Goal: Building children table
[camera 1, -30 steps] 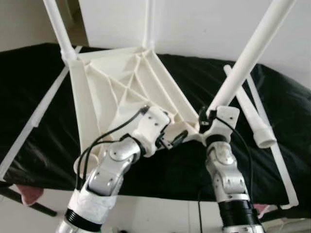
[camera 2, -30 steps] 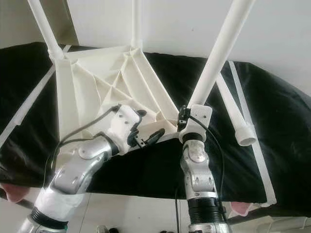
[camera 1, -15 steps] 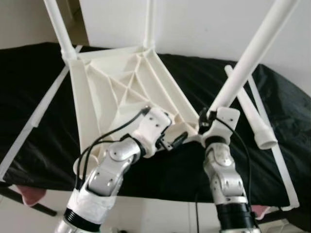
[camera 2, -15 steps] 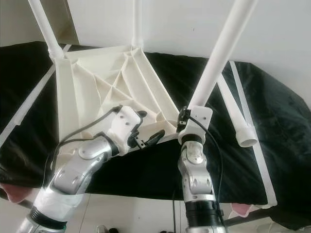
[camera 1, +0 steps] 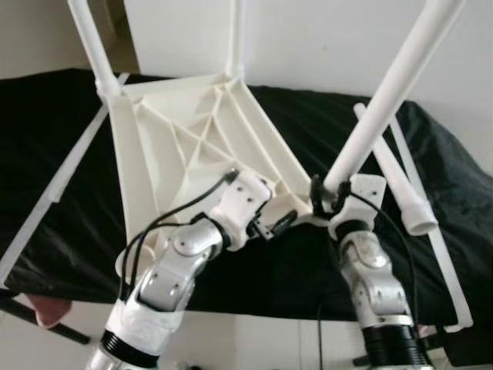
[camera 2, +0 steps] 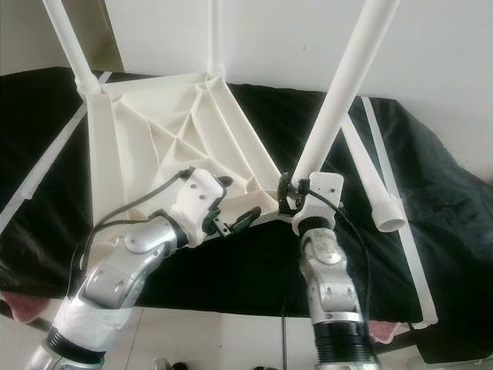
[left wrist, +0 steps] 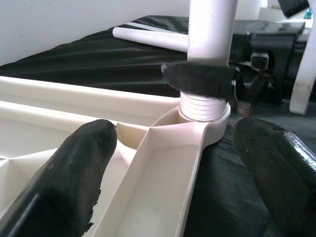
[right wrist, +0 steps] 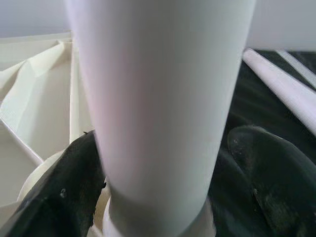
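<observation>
An upturned white plastic table top (camera 1: pixel 185 139) lies on a black cloth (camera 1: pixel 46 131). Two white legs stand in its far corners (camera 1: pixel 92 42) (camera 1: pixel 235 38). A third leg (camera 1: pixel 385 92) rises slanted from the near right corner, its threaded end (left wrist: pixel 203 104) seated in the corner socket. My right gripper (camera 1: pixel 327 193) is open around this leg just above the threads, with the fingers (right wrist: pixel 59 192) on either side of it. At the near edge of the table top my left gripper (camera 1: pixel 276 223) stands open, its fingers (left wrist: pixel 74 163) either side of a rib, pointing at the socket.
A loose white leg (camera 1: pixel 393 177) lies on the cloth to the right of the slanted one. Long white strips run along the cloth at the left (camera 1: pixel 62 181) and right (camera 1: pixel 439 239). A white wall (camera 1: pixel 323 38) stands close behind. The cloth's front edge drops off near my arms.
My right wrist has swung to the right around the base of the slanted leg, and the forearm has shifted right with it. The left arm has stayed put.
</observation>
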Controlling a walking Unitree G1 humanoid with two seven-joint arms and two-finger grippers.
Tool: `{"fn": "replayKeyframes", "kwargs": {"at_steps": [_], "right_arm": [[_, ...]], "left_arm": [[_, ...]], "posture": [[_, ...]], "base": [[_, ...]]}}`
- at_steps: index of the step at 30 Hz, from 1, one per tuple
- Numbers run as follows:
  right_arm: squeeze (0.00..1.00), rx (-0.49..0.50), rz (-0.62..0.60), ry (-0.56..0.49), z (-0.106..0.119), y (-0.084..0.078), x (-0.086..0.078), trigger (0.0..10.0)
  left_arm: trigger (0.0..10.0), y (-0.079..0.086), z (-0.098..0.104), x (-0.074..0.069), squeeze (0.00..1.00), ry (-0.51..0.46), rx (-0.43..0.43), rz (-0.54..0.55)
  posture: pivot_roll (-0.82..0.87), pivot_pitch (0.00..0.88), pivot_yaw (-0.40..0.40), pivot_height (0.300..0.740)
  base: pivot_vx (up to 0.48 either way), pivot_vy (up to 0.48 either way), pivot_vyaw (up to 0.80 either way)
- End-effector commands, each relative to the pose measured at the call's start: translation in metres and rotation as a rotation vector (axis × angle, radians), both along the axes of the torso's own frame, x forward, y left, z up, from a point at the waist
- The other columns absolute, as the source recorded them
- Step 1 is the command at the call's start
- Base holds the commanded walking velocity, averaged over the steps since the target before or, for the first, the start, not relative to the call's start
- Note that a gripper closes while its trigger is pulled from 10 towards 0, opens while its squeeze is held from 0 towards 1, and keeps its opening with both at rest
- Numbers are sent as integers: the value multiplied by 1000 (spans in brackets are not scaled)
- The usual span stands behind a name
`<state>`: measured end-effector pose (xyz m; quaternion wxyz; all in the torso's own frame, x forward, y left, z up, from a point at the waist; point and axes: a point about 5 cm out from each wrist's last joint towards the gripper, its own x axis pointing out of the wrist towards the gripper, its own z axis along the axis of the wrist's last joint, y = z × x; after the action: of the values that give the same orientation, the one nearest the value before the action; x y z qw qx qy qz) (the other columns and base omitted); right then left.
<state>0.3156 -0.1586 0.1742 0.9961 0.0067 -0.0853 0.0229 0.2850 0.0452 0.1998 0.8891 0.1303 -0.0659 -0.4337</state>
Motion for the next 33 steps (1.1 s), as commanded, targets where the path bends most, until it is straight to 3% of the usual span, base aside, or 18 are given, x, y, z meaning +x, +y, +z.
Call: {"fn": "replayKeyframes", "kwargs": {"at_steps": [1,3,7,11,12,14,15,29,30,31,32,33], "right_arm": [[0,3,14,7,-2,-2,1,10000],[0,-10,48,10,-2,-3,3,10000],[0,-107,262,41,-4,-6,7,10000],[0,-143,325,63,-7,-6,6,10000],[0,-152,334,71,-9,-9,7,9294],[0,-157,341,77,-10,-12,7,9294],[0,-163,335,81,-11,-15,8,0],[0,-125,305,86,-15,-24,7,0],[0,-116,279,82,-15,-22,5,4196],[0,-114,270,81,-15,-21,5,4196],[0,-103,256,75,-14,-20,4,10000],[0,-96,247,72,-13,-19,4,10000]], "left_arm": [[10000,-2,-2,-1,0,11,14,-5],[10000,-3,-3,-1,0,12,16,-6],[10000,-2,-2,0,0,11,22,-12],[10000,-3,-2,0,0,10,24,-13],[10000,-3,-2,0,0,9,25,-14],[10000,-3,-2,0,0,9,26,-15],[10000,-2,-1,0,0,9,26,-15],[10000,-3,-1,-1,0,14,27,-24],[10000,-4,-1,-2,0,15,27,-29],[10000,-4,-1,-2,0,16,27,-30],[10000,-4,-1,-2,0,17,26,-32],[10000,-4,-1,-2,0,18,26,-34]], "posture": [[-84,143,-25,740],[-83,142,-23,740],[-82,140,-18,740],[-81,139,-19,740],[-80,139,-19,740],[-80,139,-19,740],[-78,141,-18,740],[-86,146,-5,740],[-92,149,-4,740],[-92,149,-4,740],[-94,151,-3,740],[-95,152,-3,740]], "base": [[0,0,0],[0,0,0],[0,0,0],[0,0,0],[0,0,0],[0,0,0],[0,0,0],[0,0,0],[0,0,0],[0,0,0],[0,0,0],[0,0,0]]}}
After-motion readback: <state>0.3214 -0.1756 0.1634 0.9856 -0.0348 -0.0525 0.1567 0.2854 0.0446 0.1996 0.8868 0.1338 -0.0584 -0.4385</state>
